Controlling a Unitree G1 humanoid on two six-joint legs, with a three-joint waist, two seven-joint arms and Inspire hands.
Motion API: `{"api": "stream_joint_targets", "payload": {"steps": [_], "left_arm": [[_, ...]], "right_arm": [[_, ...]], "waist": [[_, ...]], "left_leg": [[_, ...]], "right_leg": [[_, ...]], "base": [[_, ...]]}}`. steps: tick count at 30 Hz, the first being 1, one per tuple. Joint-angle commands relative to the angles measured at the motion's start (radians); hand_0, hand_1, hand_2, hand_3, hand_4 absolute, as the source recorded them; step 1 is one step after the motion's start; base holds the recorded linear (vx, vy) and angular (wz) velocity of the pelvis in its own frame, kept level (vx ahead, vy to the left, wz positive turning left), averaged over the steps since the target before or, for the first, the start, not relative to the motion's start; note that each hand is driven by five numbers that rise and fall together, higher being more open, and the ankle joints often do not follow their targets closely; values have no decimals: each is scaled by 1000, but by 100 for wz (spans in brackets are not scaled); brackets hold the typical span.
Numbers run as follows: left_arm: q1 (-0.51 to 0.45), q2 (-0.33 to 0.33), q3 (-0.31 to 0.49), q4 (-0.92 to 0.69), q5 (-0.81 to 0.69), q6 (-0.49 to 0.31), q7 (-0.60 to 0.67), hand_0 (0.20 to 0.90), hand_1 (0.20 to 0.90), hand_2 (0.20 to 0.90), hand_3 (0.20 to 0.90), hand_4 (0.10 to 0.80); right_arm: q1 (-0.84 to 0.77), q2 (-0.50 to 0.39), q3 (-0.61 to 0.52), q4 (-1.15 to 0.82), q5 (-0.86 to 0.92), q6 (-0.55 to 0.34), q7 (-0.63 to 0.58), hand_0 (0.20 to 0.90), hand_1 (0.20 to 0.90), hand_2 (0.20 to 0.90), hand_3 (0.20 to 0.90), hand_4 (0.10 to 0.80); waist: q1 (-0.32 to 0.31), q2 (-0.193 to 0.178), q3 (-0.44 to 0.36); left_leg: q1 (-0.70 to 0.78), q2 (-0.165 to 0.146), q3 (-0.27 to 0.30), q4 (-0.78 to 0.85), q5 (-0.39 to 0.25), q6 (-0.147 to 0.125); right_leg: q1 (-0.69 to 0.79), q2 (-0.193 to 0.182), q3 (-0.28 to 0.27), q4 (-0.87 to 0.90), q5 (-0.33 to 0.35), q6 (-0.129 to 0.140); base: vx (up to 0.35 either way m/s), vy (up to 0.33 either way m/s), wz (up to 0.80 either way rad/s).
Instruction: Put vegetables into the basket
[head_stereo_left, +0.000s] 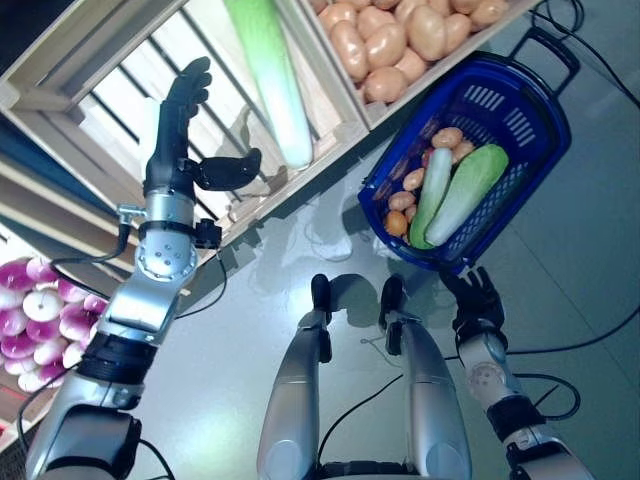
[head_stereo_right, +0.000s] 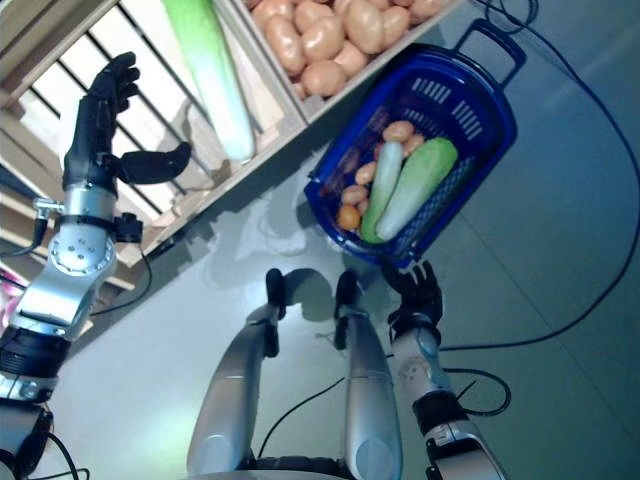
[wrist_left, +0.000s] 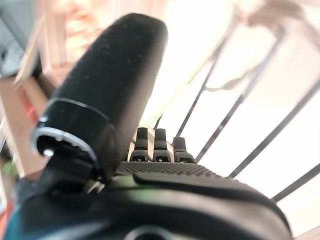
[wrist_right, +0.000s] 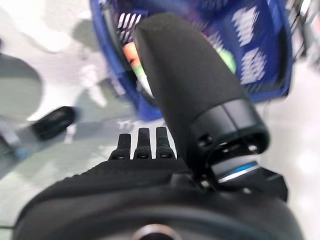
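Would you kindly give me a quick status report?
Left hand open, empty, raised over the slatted crate. Right hand open beside the blue basket. Basket holds cabbages and potatoes. One cabbage remains in crate. Nothing blocking.

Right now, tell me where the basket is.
The blue basket sits on the floor at the head views' right, beside the crate of potatoes, just ahead of the right hand.

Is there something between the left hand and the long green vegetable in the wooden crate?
Nothing visible does. The left hand is open above the crate's slatted floor, and the long green vegetable lies in the same compartment beside it, with only bare slats between them. The blue basket stands on the floor past the crate's wall.
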Motion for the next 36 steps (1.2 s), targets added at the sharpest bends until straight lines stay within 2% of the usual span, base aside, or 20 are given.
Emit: {"api": "stream_joint_targets", "payload": {"steps": [1,3,5,7,8,11,12,15,22,26,30,36], "left_arm": [[-177,151,-17,-19,372,19,27,900,900,900,900,800],[-248,223,-92,-3,550,47,-16,900,900,900,900,800],[-325,279,-192,45,648,72,-40,900,900,900,900,800],[-386,303,-275,63,762,80,-108,900,900,900,900,800],[-431,326,-341,79,810,84,-136,900,900,900,900,800],[-470,331,-394,101,880,94,-159,900,900,900,900,800],[-504,340,-448,137,923,99,-158,900,900,900,900,800],[-544,349,-510,172,979,95,-170,900,900,900,900,800],[-529,356,-542,270,1025,57,-135,900,900,900,900,800],[-494,350,-527,295,1024,55,-123,900,900,900,900,800],[-472,343,-522,335,1028,54,-69,900,900,900,900,800],[-439,339,-504,368,1049,-6,90,900,900,900,900,800]], "right_arm": [[22,-88,-1,-94,46,-5,73,900,900,900,900,800],[33,-111,8,-108,40,-7,90,900,900,900,900,800],[37,-129,17,-110,37,-2,104,900,900,900,900,800],[37,-143,24,-104,32,-3,118,900,900,900,900,800],[37,-153,31,-107,30,-11,115,900,900,900,900,800],[29,-166,36,-108,39,-18,109,900,900,900,900,800],[24,-179,36,-97,50,-21,113,900,900,900,900,800],[19,-187,32,-99,53,-18,105,900,900,900,900,800],[25,-198,26,-112,49,-4,101,900,900,900,900,800],[24,-201,19,-118,45,2,100,900,900,900,900,800],[26,-205,16,-127,31,2,93,900,900,900,900,800],[44,-217,0,-162,24,-2,73,900,900,900,900,800]], "waist": [[-19,31,-2],[-30,28,-2],[-41,27,-2],[-49,25,-2],[-54,24,-2],[-57,20,-2],[-62,20,-2],[-65,18,-2],[-73,15,-2],[-73,16,-2],[-78,18,-2],[-84,14,-2]], "left_leg": [[-17,-31,36,39,-41,-23],[-14,-29,46,41,-45,-22],[-19,-26,55,46,-48,-23],[-23,-23,61,49,-50,-23],[-25,-21,64,50,-52,-22],[-30,-16,72,55,-55,-20],[-35,-14,73,62,-59,-20],[-42,-13,74,69,-64,-18],[-55,-16,78,85,-74,-14],[-59,-19,80,84,-76,-12],[-65,-20,84,84,-78,-9],[-78,-21,83,96,-86,-4]], "right_leg": [[100,27,-27,-148,40,9],[103,23,-30,-152,44,11],[95,18,-32,-152,49,14],[88,15,-30,-153,55,18],[85,13,-31,-153,57,21],[77,11,-33,-150,58,21],[68,10,-33,-140,57,21],[58,6,-35,-136,59,23],[37,-2,-28,-124,67,31],[31,-4,-23,-129,73,36],[18,-4,-15,-124,76,39],[1,-2,-4,-111,74,40]], "base": [[22,56,1],[16,66,-4],[-4,74,-6],[7,70,-4],[8,58,-2],[1,30,1],[10,50,0],[6,45,0],[14,60,1],[12,49,-1],[19,47,-1],[18,14,-1]]}}
